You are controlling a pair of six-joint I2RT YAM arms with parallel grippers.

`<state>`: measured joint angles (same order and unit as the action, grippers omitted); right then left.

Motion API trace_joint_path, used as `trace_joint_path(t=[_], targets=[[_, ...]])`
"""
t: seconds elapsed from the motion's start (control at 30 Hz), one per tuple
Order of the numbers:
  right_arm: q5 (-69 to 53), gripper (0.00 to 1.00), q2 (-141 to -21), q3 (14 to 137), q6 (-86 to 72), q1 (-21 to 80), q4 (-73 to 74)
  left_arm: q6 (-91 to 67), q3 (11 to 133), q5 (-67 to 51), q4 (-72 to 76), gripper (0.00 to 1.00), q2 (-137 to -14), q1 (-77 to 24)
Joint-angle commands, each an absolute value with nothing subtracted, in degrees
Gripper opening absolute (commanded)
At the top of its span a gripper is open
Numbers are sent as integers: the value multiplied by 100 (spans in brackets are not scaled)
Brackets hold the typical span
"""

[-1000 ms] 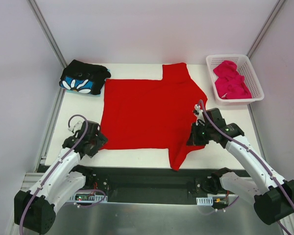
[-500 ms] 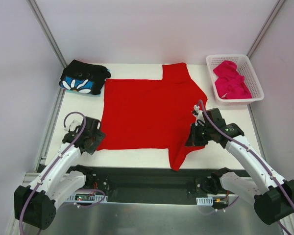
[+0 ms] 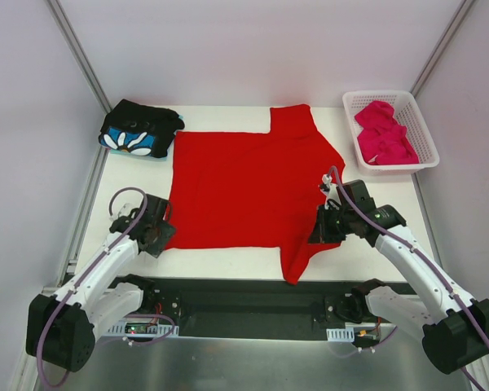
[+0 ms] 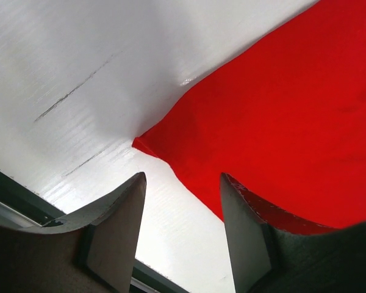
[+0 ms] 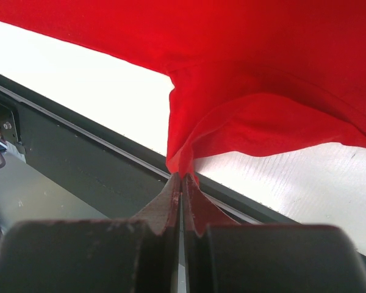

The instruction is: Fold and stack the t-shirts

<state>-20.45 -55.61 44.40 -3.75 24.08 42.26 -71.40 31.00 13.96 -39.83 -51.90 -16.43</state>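
The red t-shirt [image 3: 244,183] lies spread flat across the middle of the table, one sleeve hanging over the front edge. My left gripper [image 3: 165,232] sits at the shirt's near left corner. In the left wrist view the left gripper [image 4: 182,183] is open, with the red t-shirt's hem [image 4: 280,122] running between and past its fingers, the corner just ahead. My right gripper [image 3: 322,228] is shut on a pinched fold of the red t-shirt [image 5: 250,116]; in the right wrist view the right gripper [image 5: 182,177] holds it lifted. The black flower-print t-shirt [image 3: 140,130] lies folded at the back left. The magenta-pink t-shirt [image 3: 383,132] lies crumpled in the basket.
The white lattice basket [image 3: 424,142] stands at the back right. A dark rail [image 3: 244,293] runs along the table's front edge, between the two arm bases. Metal frame posts stand at the back corners.
My left gripper has stayed at the red shirt's near left corner, and its jaws have narrowed. The right arm and the cloth it holds have not moved.
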Motion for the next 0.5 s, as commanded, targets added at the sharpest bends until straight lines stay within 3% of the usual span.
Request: trace_joint_path(t=[0.0,0.47], targets=[[-2127,1,-5484,4526,-316,2373,4192,-7268,3067,1371,-3867,52,-5396,-1617],[-2136,1,-5484,4535,-308,2320,4236,-7251,2831,1292,-3393,47,-5854,-1521]])
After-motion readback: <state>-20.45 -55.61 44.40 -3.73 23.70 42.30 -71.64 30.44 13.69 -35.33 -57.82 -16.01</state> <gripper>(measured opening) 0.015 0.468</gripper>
